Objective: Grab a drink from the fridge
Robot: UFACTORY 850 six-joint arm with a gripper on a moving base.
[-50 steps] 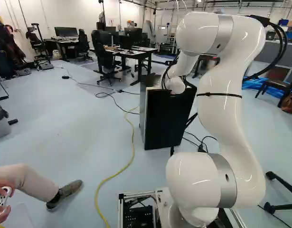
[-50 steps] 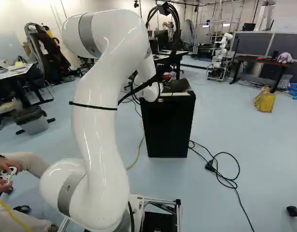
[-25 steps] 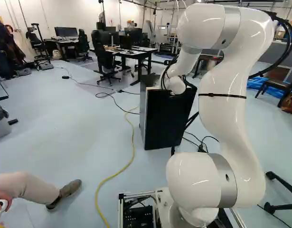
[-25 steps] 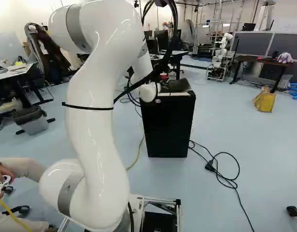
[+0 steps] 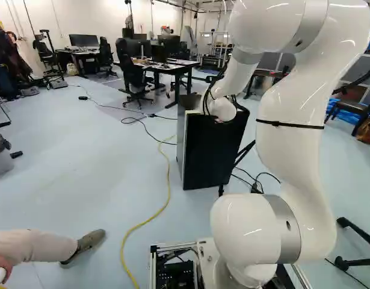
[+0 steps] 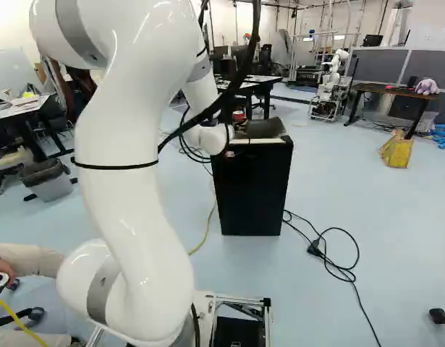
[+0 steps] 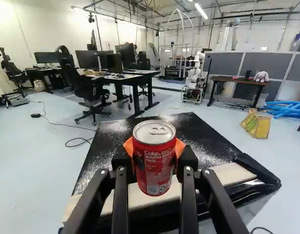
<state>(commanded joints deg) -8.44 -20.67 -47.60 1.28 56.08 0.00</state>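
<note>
Well, in the left base view my arm (image 5: 293,150) rises right of the middle, and its wrist end (image 5: 223,110) stands in front of the upper part of the black fridge (image 5: 212,153). My claw is hidden from me there. A yellow cable (image 5: 165,205) runs along the floor left of the fridge, and desks with monitors stand beyond it.

In the right base view my arm is left of the middle, its wrist end by the fridge's upper left corner. A bit of red shows just past the wrist, too small to make out. A black cord (image 6: 341,249) lies looped on the floor to the right of the fridge; farther off are a yellow bag (image 6: 398,152) and another robot (image 6: 328,87).

In the wrist view I have a red drink can (image 7: 153,170) in my claw (image 7: 154,146). My two fingers stand parted by just the can's width, their orange pads (image 7: 179,147) pressed to its two sides. The can is upright, its tab end up. Around and behind it spreads the fridge's black top (image 7: 198,129), with a pale strip (image 7: 228,174) along the near edge.
</note>
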